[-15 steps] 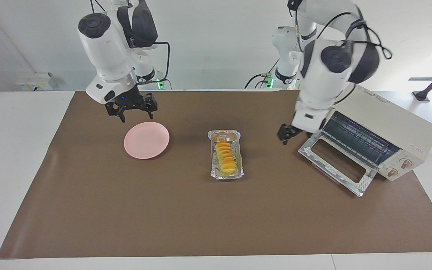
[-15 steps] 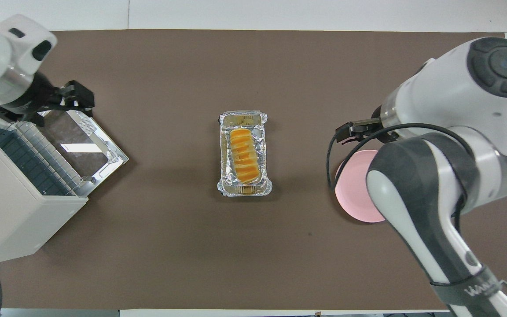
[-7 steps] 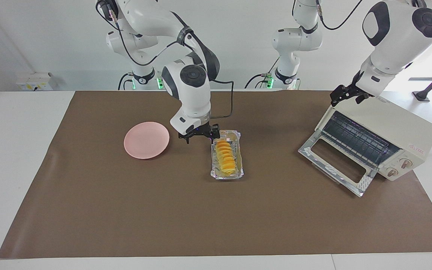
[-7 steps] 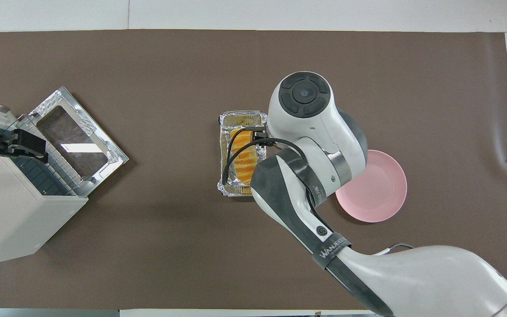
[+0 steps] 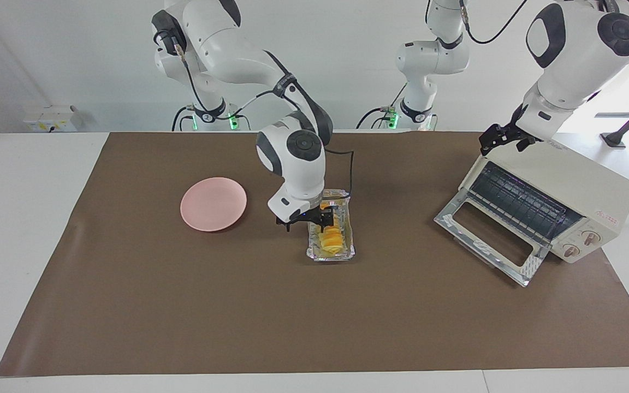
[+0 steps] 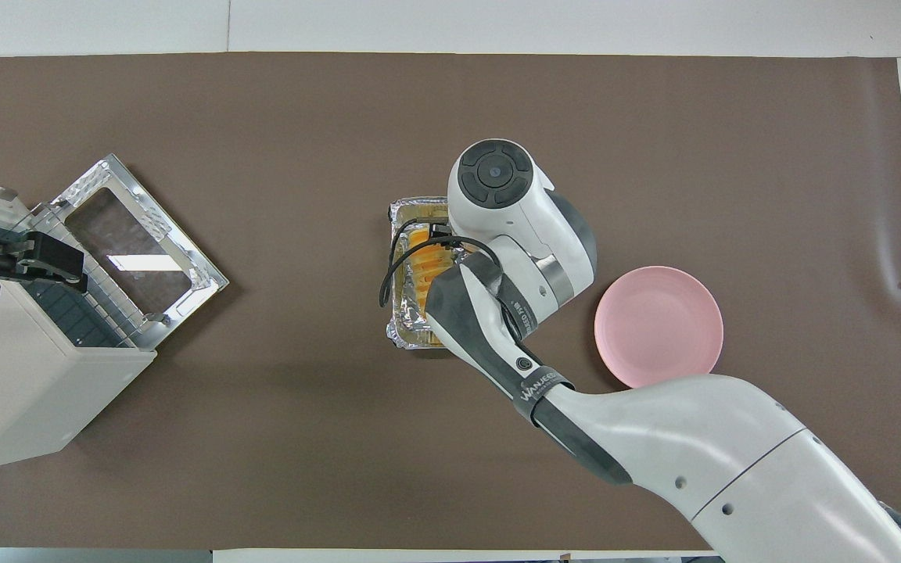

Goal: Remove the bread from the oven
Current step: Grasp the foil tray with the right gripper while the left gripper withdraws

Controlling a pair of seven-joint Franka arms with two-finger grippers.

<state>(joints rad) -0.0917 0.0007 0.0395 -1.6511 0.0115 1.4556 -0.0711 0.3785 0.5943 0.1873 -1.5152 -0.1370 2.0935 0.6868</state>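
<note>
The yellow-orange bread (image 5: 330,240) lies in a silver foil tray (image 5: 349,243) in the middle of the brown mat, outside the oven (image 5: 565,188). My right gripper (image 5: 306,220) is open and low over the tray, with one finger at the bread's middle and the other just beside the tray. I cannot tell if it touches the bread. In the overhead view the right arm covers part of the bread (image 6: 418,266) and the tray (image 6: 406,332). The oven's (image 6: 20,383) glass door (image 5: 486,243) is dropped open. My left gripper (image 5: 503,136) waits open over the oven's top and also shows in the overhead view (image 6: 32,262).
A round pink plate (image 5: 213,203) sits on the mat toward the right arm's end, beside the tray, also seen from overhead (image 6: 658,326). The oven's open door (image 6: 134,250) juts out over the mat. The oven's rack looks bare.
My right gripper has moved from high up near the pink plate down to the bread's middle. The left gripper has moved from beside the oven's open door to over the oven's top.
</note>
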